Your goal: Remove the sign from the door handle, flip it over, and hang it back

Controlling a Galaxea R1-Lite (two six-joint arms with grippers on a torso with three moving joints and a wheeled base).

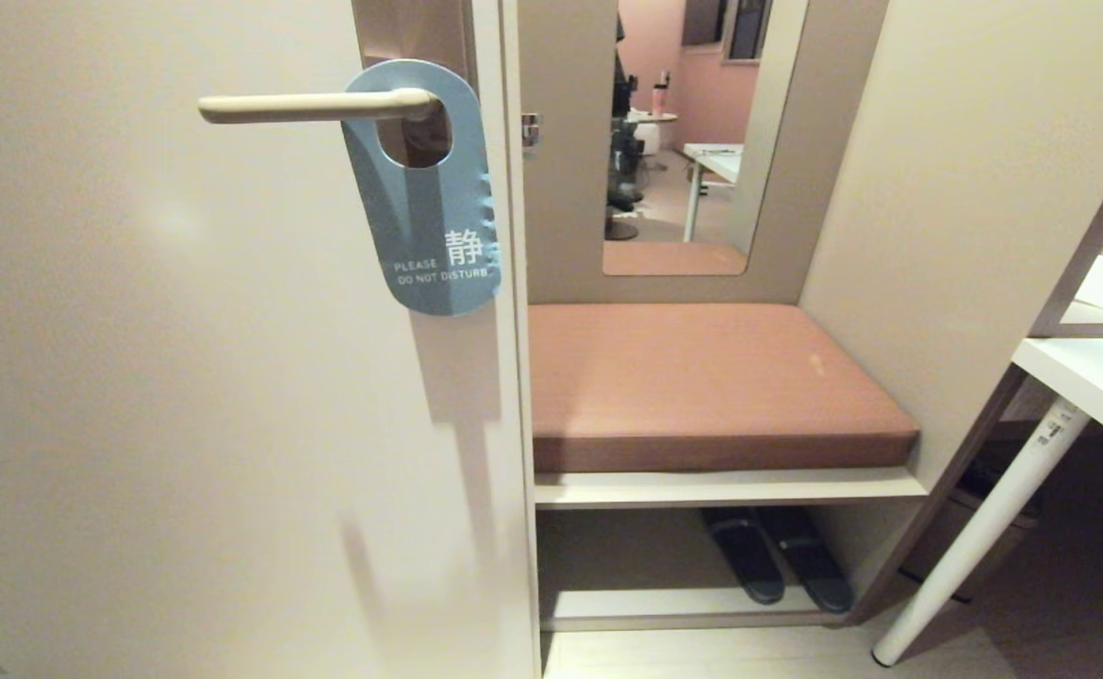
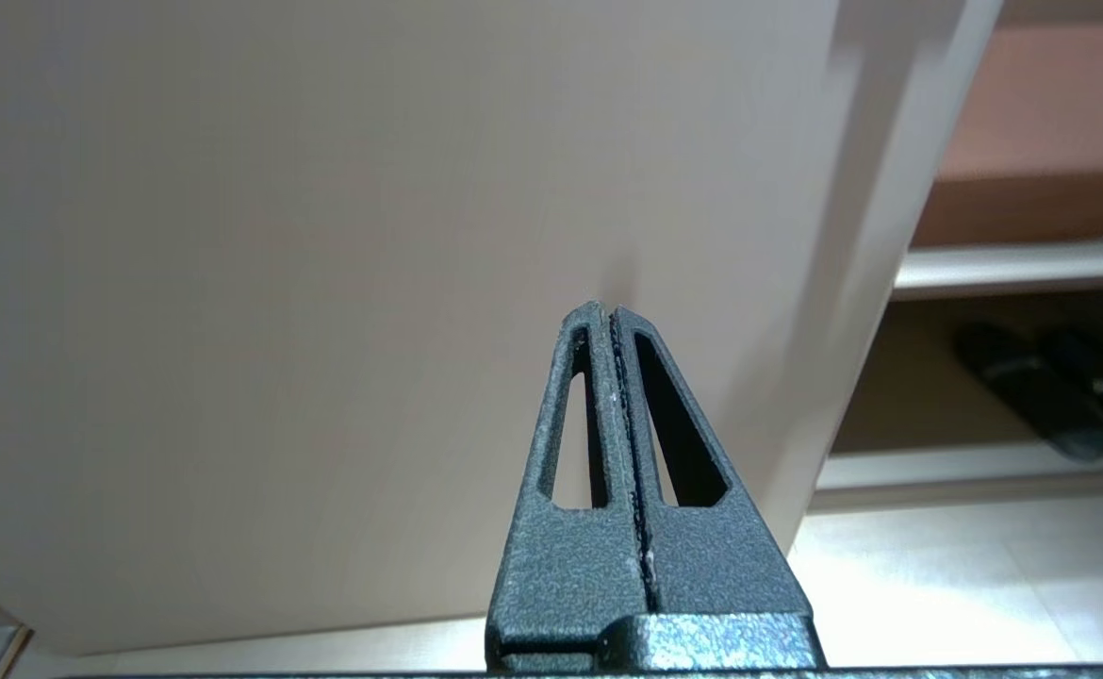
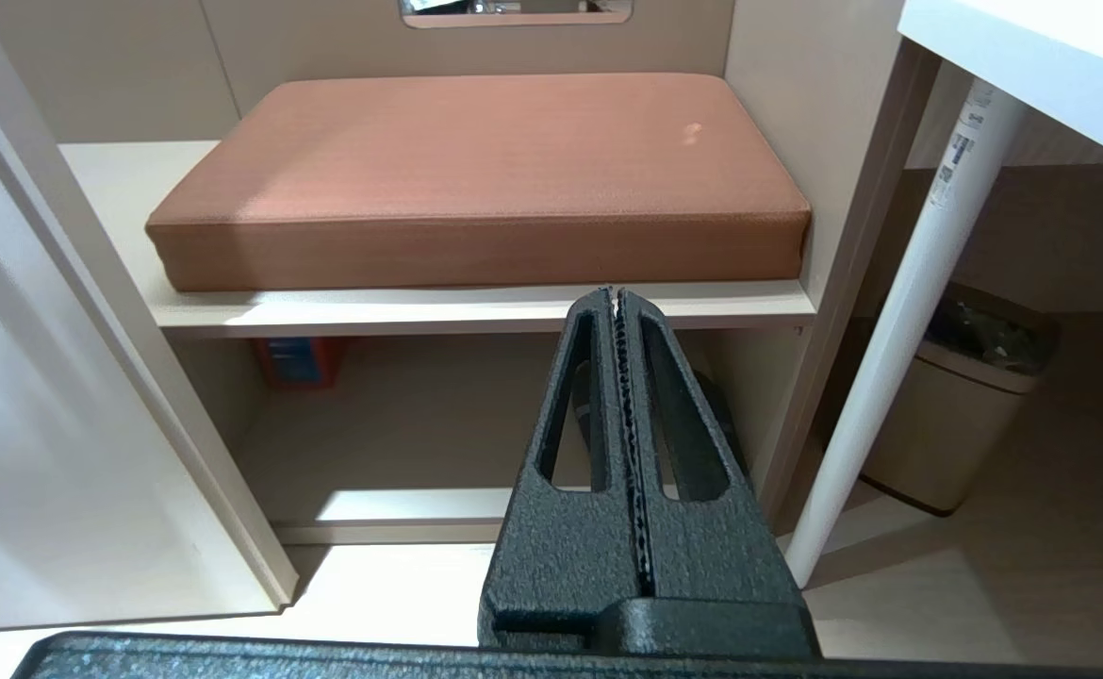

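The sign (image 1: 429, 203) hangs by its oval hole on the door handle (image 1: 311, 106), its blue "PLEASE DO NOT DISTURB" face showing, near the door's right edge in the head view. The handle is a slim cream lever on a brown-grey plate (image 1: 410, 33). Neither arm shows in the head view. My left gripper (image 2: 605, 309) is shut with nothing in it, low down and pointing at the plain door panel (image 2: 325, 283). My right gripper (image 3: 615, 294) is shut and empty too, pointing at the shelf front under the cushion.
Right of the door is a niche with a brown cushion (image 1: 702, 377) on a shelf and dark slippers (image 1: 778, 556) below. A white table (image 1: 1094, 377) with a slanted leg (image 1: 976, 538) stands at the right, with a bin (image 3: 962, 396) under it. A mirror (image 1: 693, 132) hangs above the cushion.
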